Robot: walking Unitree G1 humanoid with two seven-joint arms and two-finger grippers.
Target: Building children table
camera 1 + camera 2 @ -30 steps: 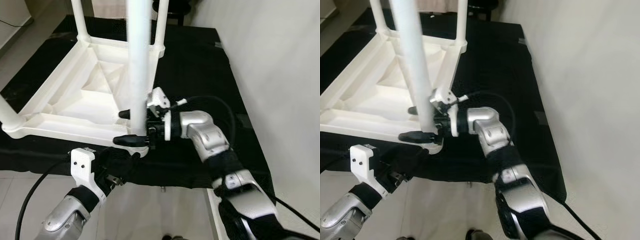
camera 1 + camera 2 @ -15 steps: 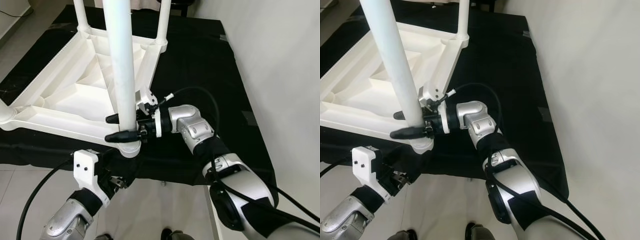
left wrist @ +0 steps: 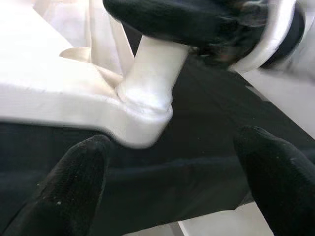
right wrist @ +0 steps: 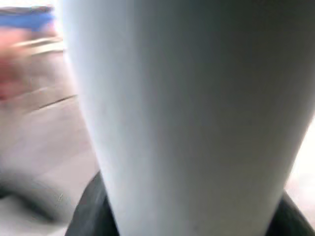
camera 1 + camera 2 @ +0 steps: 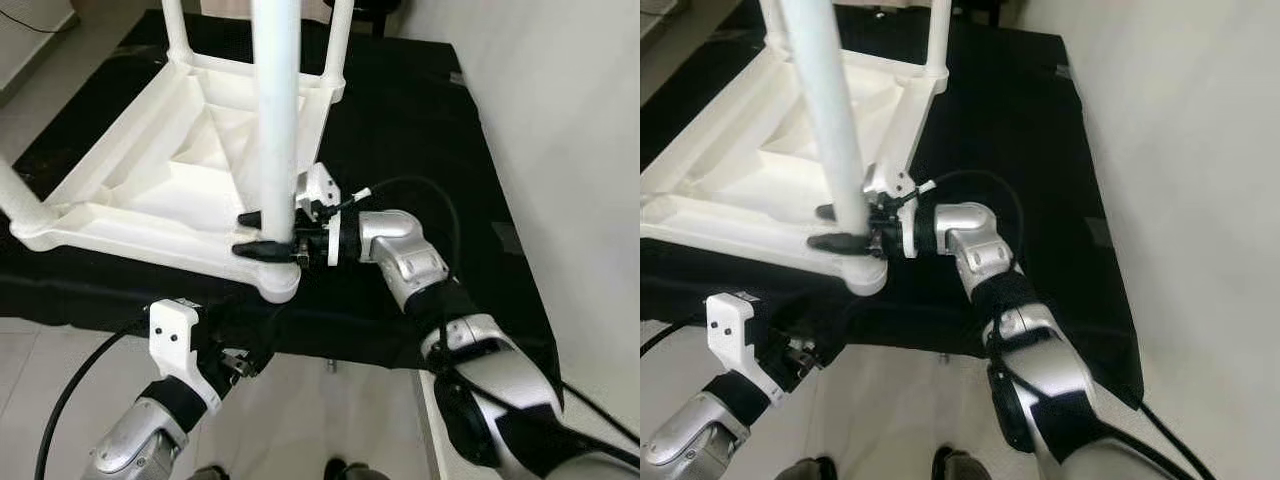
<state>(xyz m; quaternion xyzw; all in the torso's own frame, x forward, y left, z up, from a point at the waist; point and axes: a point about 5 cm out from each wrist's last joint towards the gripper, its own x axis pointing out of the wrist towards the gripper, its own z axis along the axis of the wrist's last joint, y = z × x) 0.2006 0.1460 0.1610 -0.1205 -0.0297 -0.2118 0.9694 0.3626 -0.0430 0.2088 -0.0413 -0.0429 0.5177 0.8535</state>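
Head views, centre frame: the white children's table [image 5: 170,190] lay inverted on a black cloth [image 5: 420,130] spread over a work table, its ribbed underside facing up so that the corner sockets were open to receive legs. The nearest leg [image 5: 277,110] stood upright in the near corner socket [image 5: 275,283], at lower centre. The right claw [image 5: 268,233] was clenched around this leg just above the socket, one black finger on either side, apparently to steady or seat it. The left claw [image 3: 172,187] hung released at lower left, below the cloth's front edge, fingers spread and holding nothing, pointed up at the socket. Other legs rose from the far corners at upper frame and one at the left edge. No containers were present; the underside's hollow compartments held nothing.
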